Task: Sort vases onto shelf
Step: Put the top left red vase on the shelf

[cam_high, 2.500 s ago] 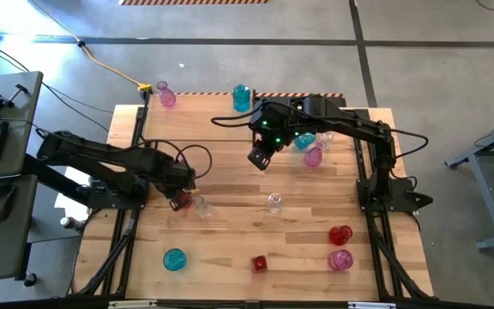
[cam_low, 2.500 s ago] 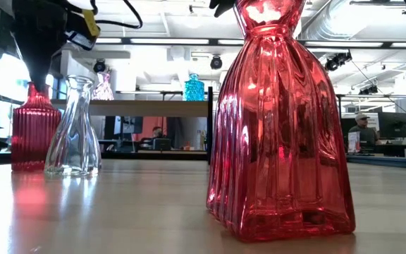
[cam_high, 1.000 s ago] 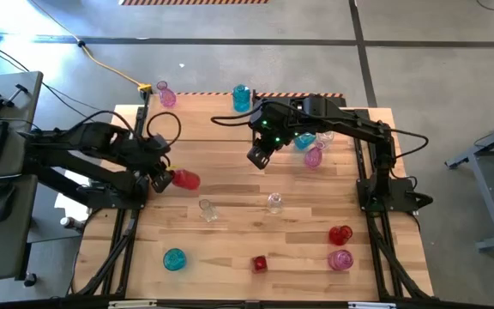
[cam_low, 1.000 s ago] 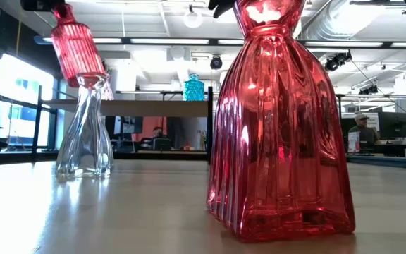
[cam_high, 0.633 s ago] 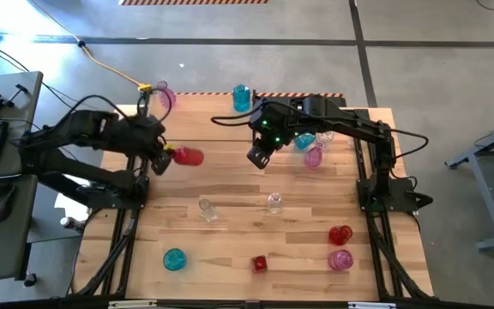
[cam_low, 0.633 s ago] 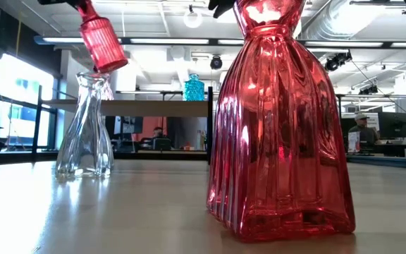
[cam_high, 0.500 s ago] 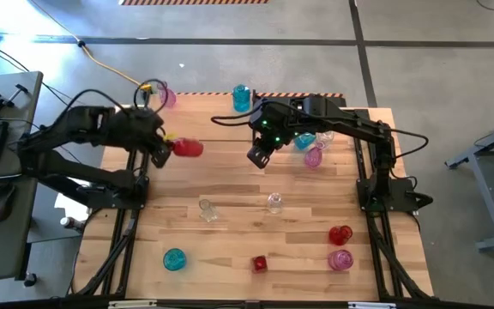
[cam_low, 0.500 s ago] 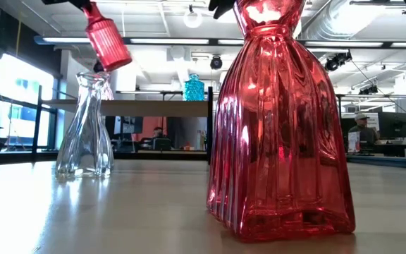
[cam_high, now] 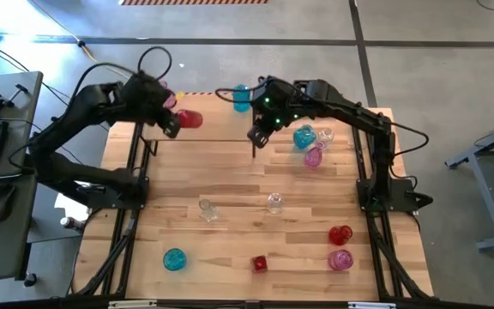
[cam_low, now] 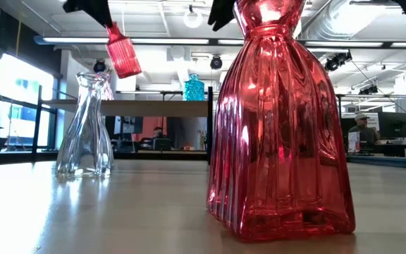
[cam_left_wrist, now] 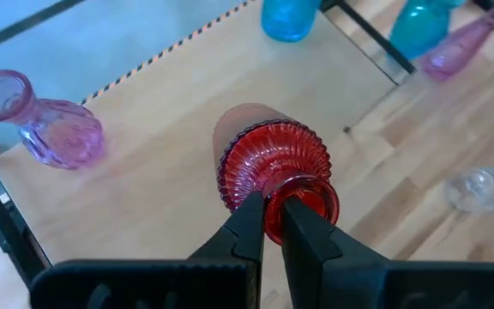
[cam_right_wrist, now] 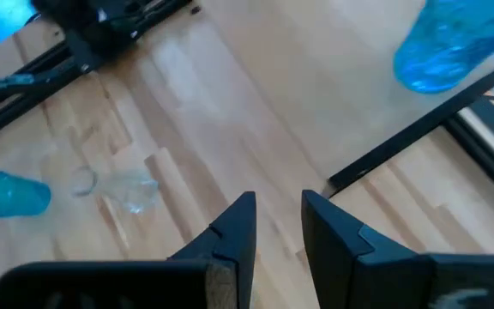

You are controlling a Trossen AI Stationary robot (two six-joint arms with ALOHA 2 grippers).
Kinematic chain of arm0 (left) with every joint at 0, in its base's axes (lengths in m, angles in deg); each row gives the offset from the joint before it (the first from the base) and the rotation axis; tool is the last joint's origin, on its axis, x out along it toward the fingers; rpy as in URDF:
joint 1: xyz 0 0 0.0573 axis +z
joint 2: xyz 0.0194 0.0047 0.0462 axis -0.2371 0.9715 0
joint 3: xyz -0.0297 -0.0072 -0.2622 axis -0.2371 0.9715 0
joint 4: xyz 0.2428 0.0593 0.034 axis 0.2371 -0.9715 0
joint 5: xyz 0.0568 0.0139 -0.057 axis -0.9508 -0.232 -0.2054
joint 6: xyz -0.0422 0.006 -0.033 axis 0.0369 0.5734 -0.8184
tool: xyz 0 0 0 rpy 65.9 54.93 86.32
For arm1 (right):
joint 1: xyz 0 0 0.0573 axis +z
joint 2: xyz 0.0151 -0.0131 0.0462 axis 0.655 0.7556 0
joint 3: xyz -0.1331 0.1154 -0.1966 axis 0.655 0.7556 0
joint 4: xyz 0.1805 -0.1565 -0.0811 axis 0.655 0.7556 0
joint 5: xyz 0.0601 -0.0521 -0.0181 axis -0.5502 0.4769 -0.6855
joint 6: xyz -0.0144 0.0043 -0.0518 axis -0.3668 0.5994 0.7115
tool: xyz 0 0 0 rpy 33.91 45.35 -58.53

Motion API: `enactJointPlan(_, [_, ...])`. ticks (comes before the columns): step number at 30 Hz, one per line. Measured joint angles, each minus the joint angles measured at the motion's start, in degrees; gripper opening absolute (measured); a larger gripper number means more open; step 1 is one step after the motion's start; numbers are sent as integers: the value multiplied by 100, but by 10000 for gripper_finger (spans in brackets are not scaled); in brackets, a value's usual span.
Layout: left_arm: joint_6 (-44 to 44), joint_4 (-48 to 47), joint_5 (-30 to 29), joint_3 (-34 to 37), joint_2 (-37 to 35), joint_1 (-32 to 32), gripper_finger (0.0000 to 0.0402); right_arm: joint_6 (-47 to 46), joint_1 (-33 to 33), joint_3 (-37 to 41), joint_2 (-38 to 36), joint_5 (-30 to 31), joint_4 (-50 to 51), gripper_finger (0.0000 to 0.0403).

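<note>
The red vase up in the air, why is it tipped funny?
The left hand pinches the red vase by its neck, so it hangs tilted over the shelf instead of standing. Nothing looks spilled or broken.

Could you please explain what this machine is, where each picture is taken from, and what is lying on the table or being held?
It is a robot with two dark arms at a wooden table; each ends in a gripper with two fingers. One camera looks straight down, one sits at tabletop height, and one rides on each wrist. The left gripper is shut on a red vase, gripping its neck and carrying it tilted above the shelf, the smooth light panel at the table's far end. A pink vase and a blue vase already stand there. The right gripper hangs nearby, holding nothing. More small glass vases, clear, teal, pink and red, are scattered on the table.
</note>
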Motion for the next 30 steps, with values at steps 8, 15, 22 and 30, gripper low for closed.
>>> enactJointPlan(8, [533,0,652,-520,745,1054,14,323,-383,0,0,-2,6,76])
enactJointPlan(15, [852,-74,1074,-1024,1322,1757,14,572,-555,0,0,-5,11,76])
enactJointPlan(22, [1046,-195,1402,-1485,1815,2310,14,795,-648,0,0,-7,12,76])
enactJointPlan(30, [1298,-716,1401,-1829,2265,2690,15,1015,-650,0,0,-7,12,76])
